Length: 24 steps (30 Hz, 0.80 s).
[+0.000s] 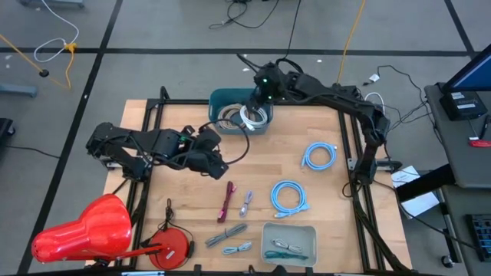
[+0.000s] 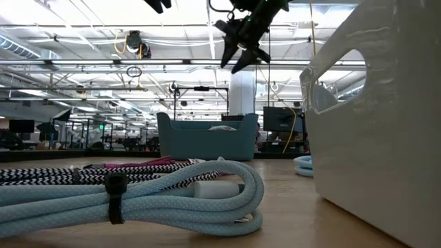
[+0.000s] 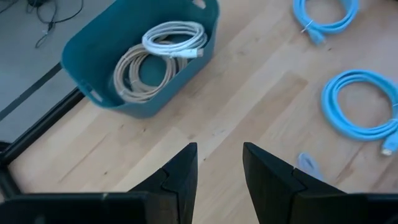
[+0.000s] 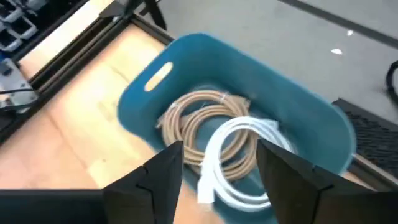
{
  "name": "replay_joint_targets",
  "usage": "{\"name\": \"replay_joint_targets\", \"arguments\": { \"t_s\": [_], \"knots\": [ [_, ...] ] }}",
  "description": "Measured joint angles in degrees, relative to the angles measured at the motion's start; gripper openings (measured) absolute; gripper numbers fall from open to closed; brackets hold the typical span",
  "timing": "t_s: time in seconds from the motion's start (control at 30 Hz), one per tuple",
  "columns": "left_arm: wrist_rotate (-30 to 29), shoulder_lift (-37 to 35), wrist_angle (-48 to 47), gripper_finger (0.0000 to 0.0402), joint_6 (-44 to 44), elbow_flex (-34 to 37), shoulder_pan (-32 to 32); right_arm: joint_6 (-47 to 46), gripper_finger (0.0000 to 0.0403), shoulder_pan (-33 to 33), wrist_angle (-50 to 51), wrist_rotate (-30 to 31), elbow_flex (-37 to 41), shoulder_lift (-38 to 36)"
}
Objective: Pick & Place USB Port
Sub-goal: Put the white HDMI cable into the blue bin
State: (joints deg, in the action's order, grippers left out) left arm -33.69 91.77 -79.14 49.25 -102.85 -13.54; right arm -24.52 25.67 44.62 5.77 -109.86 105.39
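Cables are lying coiled in the teal bin; your right gripper is hovering above it, jaws wide and empty. Next you're probably picking another cable; left gripper is waiting mid-table, jaws narrowly parted.

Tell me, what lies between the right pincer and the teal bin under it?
Nothing: the right pincer hangs open and empty in bare air above the teal bin, as the low view shows.

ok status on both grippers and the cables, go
Right gripper open, empty, above teal bin. White cable and beige cable lie inside. Left gripper open over bare table.
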Motion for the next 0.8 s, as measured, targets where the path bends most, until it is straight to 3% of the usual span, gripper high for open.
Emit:
{"name": "replay_joint_targets", "arguments": {
  "t_s": [0.1, 0.27, 0.57, 0.8],
  "knots": [
    [0.0, 0.0, 2.1, 0.0129, -1.5, 0.0, 0.0, -0.3, 0.0147, -0.8, 0.6, -1.0, 0.0, 1.5],
    [0.9, 0.0, 2.6, 0.0129, -2.2, 0.0, 0.0, -0.4, 0.0017, -1.9, 1.2, -6.6, 0.2, 8.2],
    [1.7, 0.0, -1.4, 0.0129, 1.3, 0.0, -1.9, -0.8, 0.0001, -1.3, -1.4, -4.0, 0.1, 14.7],
    [0.8, 0.0, -5.7, 0.0129, 4.5, 0.0, -3.1, -1.8, 0.0000, -0.9, -2.8, -6.0, 0.1, 18.0]
  ]
}}
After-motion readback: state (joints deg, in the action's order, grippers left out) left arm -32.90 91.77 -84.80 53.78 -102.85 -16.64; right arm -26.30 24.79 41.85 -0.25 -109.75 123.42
